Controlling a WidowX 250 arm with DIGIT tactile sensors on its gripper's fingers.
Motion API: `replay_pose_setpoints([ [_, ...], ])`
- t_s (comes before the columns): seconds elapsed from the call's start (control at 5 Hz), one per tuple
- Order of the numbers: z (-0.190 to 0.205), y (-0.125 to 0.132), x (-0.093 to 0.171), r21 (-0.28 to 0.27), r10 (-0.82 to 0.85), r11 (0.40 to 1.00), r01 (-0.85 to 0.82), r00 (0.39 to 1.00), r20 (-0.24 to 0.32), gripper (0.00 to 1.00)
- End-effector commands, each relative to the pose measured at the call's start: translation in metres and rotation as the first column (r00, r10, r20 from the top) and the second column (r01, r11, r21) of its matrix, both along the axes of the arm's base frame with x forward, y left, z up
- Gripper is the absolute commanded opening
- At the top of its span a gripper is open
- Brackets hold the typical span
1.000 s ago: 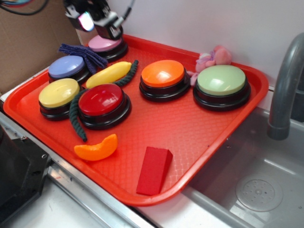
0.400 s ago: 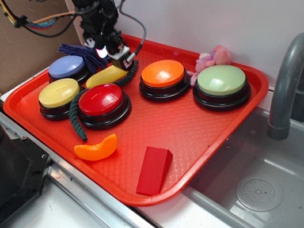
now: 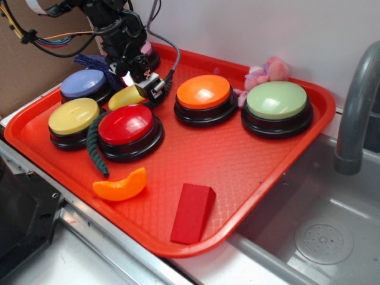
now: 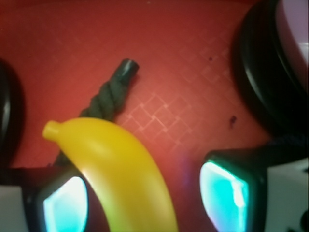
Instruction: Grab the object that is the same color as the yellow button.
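The object, a smooth yellow banana-shaped toy, lies on the red tray between the purple, red and orange buttons. The yellow button sits at the tray's left, with a pale yellow dome on a black base. My gripper is low over the toy's right end and hides that end in the exterior view. In the wrist view the toy runs between the glowing pads. It lies close to the left pad, and a gap of tray shows before the right one. My gripper is open.
A dark green rope curls behind the toy and round the red button. The purple button, orange button and green button crowd the tray. An orange wedge and red block lie in front. A faucet stands right.
The gripper came down and forward from above the pink button at the tray's back. It now straddles the yellow toy. The toy has not moved.
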State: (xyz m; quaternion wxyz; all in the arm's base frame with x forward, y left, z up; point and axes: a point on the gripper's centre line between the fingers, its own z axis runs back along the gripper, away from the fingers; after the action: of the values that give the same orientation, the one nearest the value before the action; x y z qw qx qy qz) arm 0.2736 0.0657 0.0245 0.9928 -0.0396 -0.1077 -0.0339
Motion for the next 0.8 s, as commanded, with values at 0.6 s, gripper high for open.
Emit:
replay_pose_setpoints([
  [0.6,0.060,-0.015,0.007,0.006,0.119,0.993,-0.119,0.993,0.012,0.00],
])
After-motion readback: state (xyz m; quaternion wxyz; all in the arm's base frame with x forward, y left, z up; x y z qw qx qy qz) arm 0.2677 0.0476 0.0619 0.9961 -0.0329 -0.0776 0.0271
